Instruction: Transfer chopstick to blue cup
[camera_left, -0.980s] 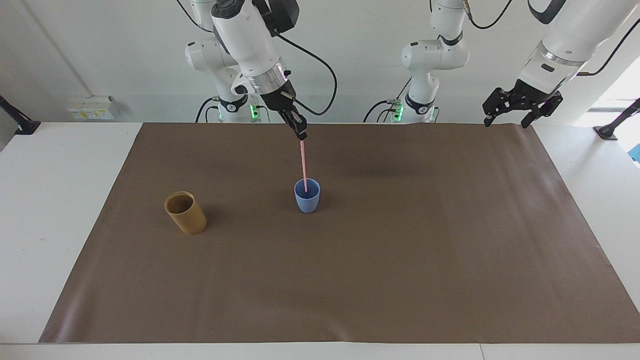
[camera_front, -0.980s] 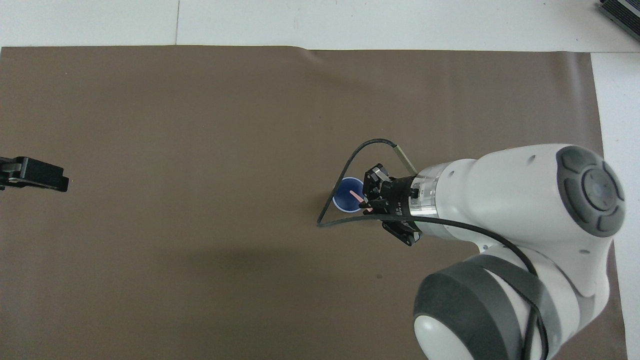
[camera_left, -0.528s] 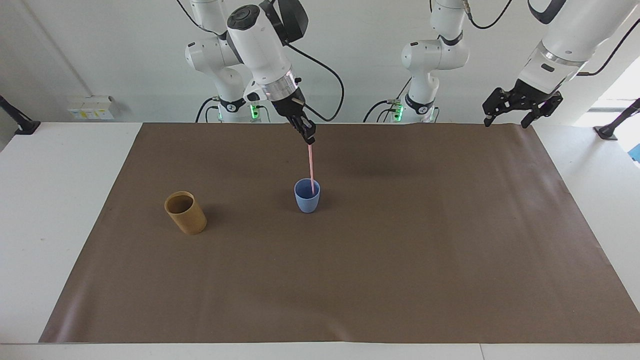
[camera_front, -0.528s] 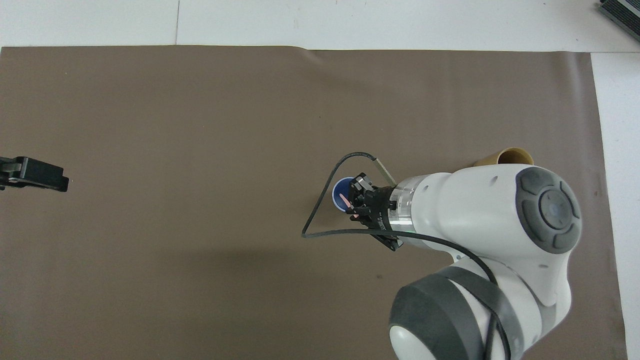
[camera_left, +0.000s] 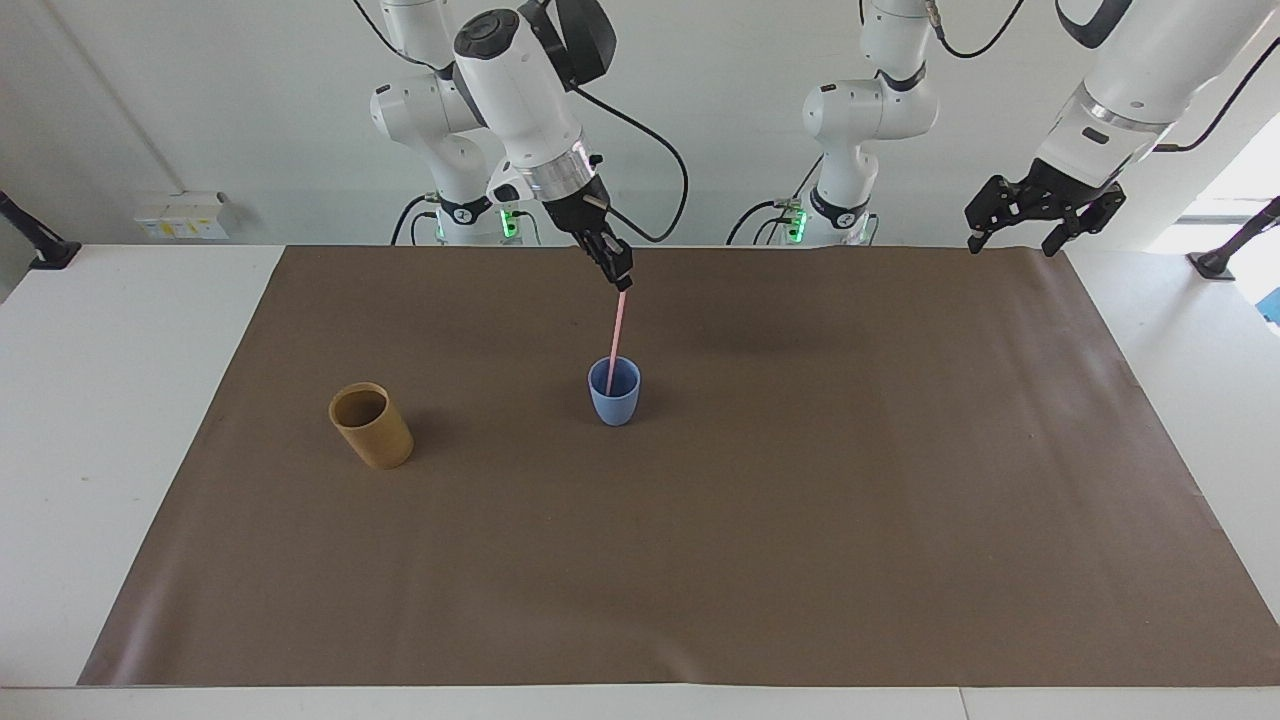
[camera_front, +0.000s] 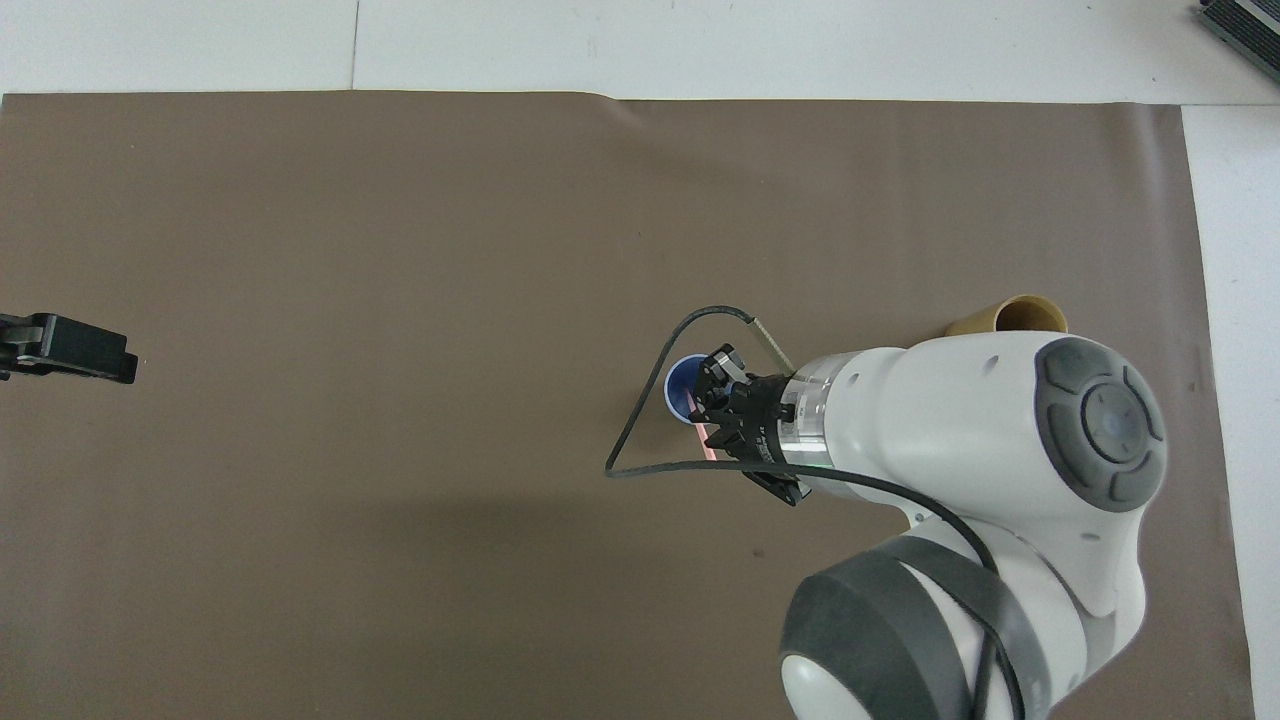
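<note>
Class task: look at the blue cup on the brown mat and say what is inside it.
The lower end of the pink chopstick stands inside the blue cup, leaning up to the right gripper above it. The cup's wall hides the chopstick's tip and the cup's bottom.

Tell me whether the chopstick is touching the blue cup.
Touching. In the facing view the chopstick slants down from the right pincer, and its lower end sits inside the blue cup.

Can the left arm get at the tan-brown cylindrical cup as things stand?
Probably not easily. The left tool hangs open over the mat's corner at its own end, while the tan-brown cylindrical cup stands toward the right arm's end, with the right arm across the middle.
</note>
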